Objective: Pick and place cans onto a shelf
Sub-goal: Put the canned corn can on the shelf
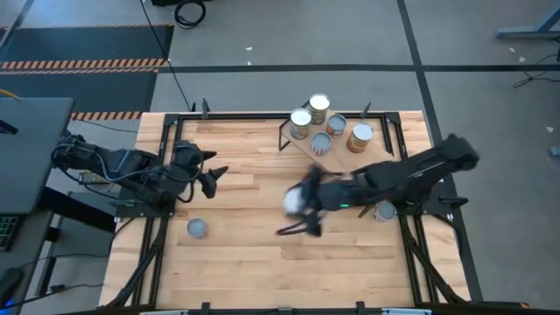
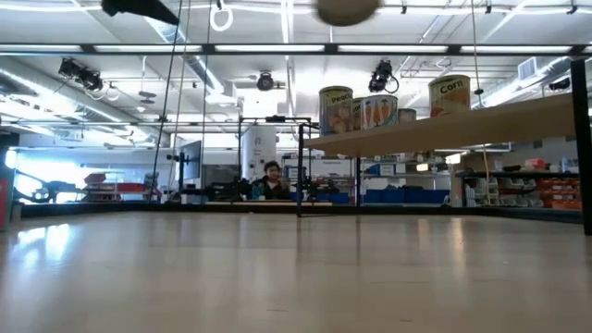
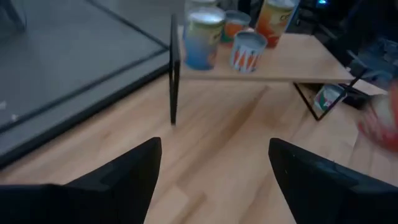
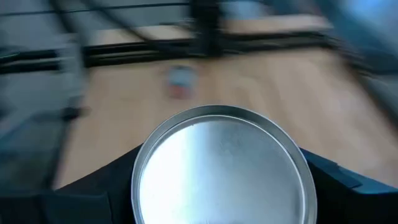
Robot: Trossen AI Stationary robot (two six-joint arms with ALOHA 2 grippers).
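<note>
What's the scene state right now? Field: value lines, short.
shelf: far side of the table, five cans on it
right gripper: mid-table, shut on a can
left gripper: open, empty, left side, facing the shelf
loose cans: one on the tabletop near the left arm, one beside the right arm

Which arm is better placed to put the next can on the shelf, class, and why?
Right. The right gripper already holds a can near the shelf; the left gripper is open, empty and farther away.
</note>
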